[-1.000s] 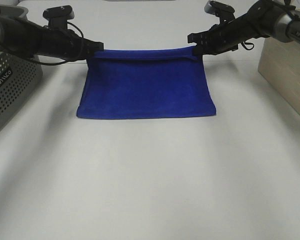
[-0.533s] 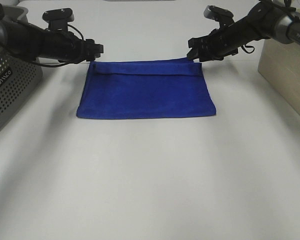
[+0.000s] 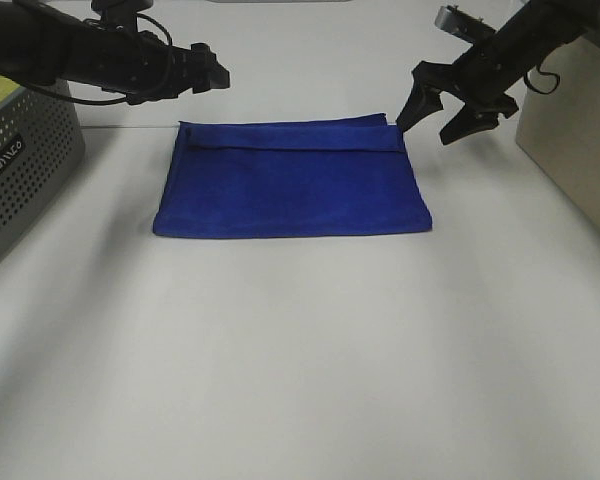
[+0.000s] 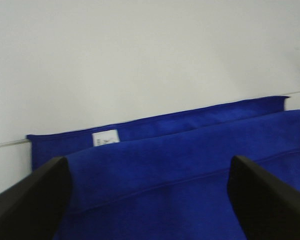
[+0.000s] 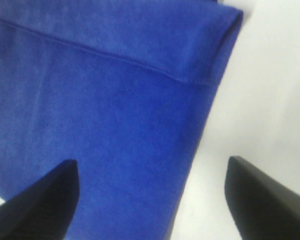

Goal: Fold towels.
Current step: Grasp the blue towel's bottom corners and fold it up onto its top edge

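The towel (image 3: 292, 180) lies flat on the counter (image 3: 300, 350), folded once, its upper hem just short of the far edge, where the tag (image 4: 104, 139) shows. The left tool (image 3: 220, 76) and right tool (image 3: 426, 128) hover over the far corners, both spread wide and empty. For the next fold, I'd judge: pinch both layers together at the corners, lift low, and lay the edges square so nothing slides

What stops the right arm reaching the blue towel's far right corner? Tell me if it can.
Probably it can: the open right gripper hovers just off that corner of the blue towel, nothing between them.
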`<state>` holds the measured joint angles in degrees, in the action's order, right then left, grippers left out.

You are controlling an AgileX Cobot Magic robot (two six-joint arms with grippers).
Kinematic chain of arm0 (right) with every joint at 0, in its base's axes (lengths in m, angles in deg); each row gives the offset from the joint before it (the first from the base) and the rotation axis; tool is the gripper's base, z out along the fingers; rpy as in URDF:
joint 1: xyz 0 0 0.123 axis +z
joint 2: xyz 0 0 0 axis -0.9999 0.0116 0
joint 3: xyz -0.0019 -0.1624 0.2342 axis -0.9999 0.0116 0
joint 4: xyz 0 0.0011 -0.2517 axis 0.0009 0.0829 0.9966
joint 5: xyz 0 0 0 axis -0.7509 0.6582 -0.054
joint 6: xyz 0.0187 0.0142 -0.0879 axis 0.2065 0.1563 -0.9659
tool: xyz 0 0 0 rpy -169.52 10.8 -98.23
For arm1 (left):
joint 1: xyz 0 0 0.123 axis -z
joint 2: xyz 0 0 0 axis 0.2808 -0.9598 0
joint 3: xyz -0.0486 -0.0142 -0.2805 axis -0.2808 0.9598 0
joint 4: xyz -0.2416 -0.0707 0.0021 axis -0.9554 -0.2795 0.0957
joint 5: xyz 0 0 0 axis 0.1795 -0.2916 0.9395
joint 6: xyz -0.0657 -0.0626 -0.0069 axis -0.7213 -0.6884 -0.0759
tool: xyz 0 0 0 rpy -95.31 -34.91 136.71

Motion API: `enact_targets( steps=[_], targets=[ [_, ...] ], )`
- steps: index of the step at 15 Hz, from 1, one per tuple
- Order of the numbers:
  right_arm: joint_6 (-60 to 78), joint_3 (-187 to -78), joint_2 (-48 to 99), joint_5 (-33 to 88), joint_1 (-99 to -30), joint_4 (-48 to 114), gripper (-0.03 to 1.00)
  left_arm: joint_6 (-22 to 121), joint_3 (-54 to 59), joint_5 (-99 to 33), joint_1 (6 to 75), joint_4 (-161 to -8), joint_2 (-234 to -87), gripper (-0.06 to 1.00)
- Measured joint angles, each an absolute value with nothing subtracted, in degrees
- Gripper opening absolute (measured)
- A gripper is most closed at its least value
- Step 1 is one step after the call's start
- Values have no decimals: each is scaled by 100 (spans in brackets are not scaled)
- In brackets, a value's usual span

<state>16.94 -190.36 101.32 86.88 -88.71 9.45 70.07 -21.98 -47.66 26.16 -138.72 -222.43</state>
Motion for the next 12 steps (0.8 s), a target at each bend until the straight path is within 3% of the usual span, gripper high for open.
enact_targets(
  steps=[5,12],
  targets=[
    [2072,-18927,10052,8746,-8980,1162,75,2463,-2204,-6961,2387,-10337,-22249,75],
    [1717,-16520,9370,8774,-8980,887,75,1604,-2204,-7981,2347,-9707,-22381,75]
  ],
)
